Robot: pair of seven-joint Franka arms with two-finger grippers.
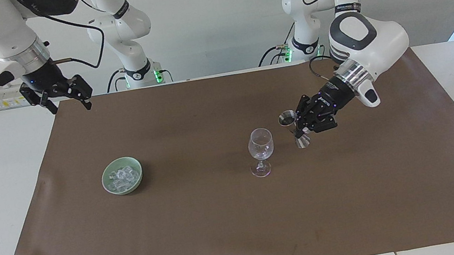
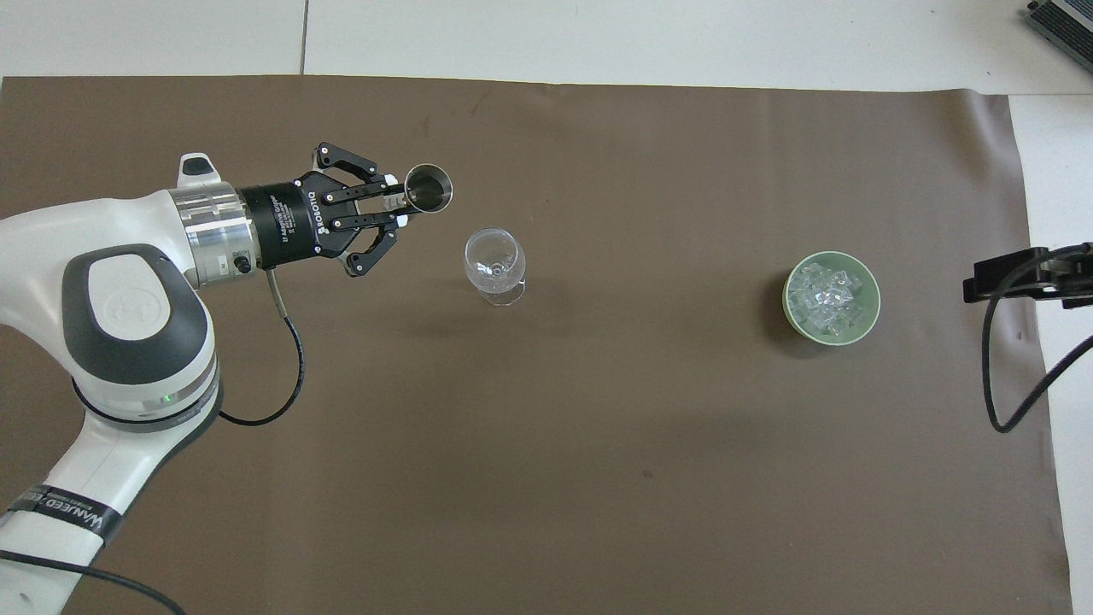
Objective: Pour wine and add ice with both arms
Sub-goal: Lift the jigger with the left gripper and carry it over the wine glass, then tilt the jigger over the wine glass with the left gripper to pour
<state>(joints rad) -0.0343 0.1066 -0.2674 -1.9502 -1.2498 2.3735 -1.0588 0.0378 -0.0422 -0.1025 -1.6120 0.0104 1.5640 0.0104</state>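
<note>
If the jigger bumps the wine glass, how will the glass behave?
The wine glass would probably tip easily: its wide bowl stands on a thin stem over a small foot. It looks empty, so likely light and quick to slide on the brown mat. The thin clear glass seems fragile.

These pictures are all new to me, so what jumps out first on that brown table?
Probably the left gripper, shut on a steel jigger and holding it in the air right beside the empty wine glass at mid-table. Next, the green bowl heaped with ice toward the right arm's end, where the right gripper waits open, up in the air.
</note>
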